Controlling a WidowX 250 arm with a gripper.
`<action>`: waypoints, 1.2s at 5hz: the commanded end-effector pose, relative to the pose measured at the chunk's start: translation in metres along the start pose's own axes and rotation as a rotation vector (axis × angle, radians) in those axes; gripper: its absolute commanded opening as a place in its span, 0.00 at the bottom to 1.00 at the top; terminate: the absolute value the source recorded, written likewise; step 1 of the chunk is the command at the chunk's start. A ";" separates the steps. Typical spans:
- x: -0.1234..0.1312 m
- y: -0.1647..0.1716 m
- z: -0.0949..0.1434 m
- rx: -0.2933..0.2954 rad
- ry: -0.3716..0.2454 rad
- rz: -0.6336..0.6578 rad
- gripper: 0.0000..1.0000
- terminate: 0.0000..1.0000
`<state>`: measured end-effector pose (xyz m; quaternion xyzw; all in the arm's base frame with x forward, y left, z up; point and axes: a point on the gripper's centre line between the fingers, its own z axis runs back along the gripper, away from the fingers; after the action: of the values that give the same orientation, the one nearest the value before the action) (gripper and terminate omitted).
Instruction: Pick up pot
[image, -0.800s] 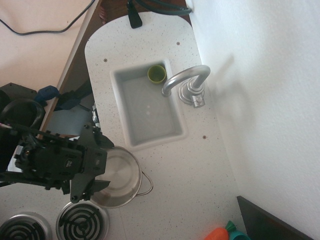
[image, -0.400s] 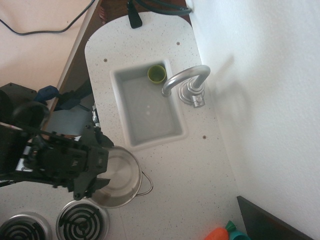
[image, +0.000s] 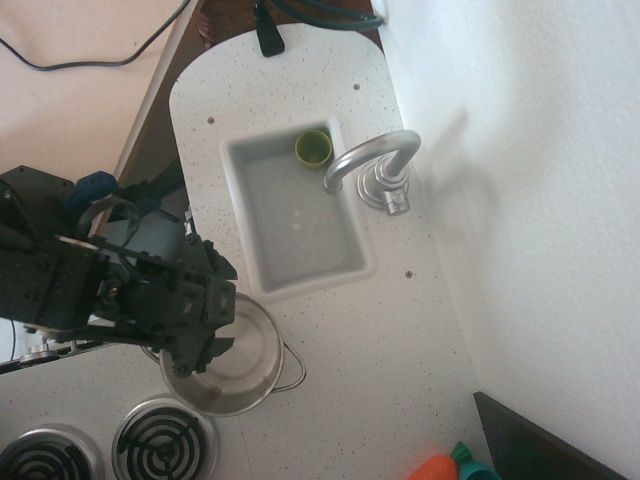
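- Pot sits on the white counter, between the sink and the burner, close to the counter's left edge; bare counter lies to its right.
- Gripper hangs over the pot's left rim; I cannot tell how its jaws stand.
- Sink holds a green cup in its far corner.
- Pot shows nothing inside.
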<state>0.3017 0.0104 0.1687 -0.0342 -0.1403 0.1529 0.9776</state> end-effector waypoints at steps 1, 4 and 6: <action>0.001 0.010 -0.010 0.017 0.034 0.039 1.00 0.00; -0.015 0.013 -0.036 0.045 0.145 0.027 1.00 0.00; -0.025 0.032 -0.049 0.103 0.183 0.035 1.00 0.00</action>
<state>0.2738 0.0319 0.0801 0.0020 -0.0001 0.1653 0.9862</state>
